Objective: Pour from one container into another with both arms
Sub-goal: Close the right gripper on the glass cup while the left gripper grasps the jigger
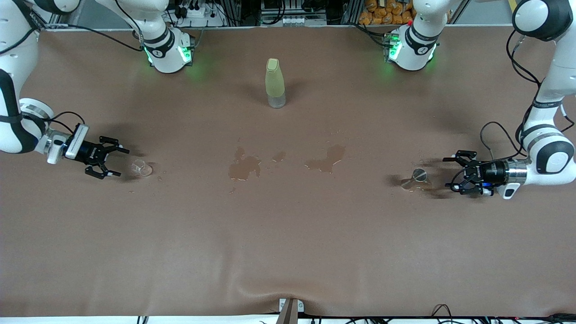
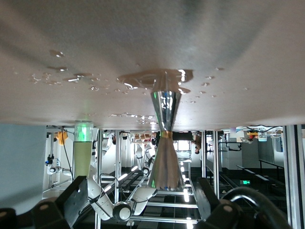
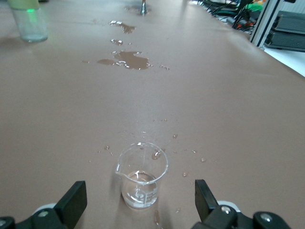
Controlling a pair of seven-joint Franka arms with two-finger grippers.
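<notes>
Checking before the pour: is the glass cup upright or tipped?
Upright: the glass cup stands on its base, rim up, a little clear liquid inside.

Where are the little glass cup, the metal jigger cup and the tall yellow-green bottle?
glass cup [image 3: 141, 176], right wrist view, on its clear side wall.
metal cup [image 2: 164, 143], left wrist view, on its slim waist.
yellow-green bottle [image 1: 274, 81], front view, on its yellow-green body.

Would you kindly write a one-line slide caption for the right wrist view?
Open right claw lined up on the upright glass cup, droplets around it and puddles farther along the brown table.
</notes>
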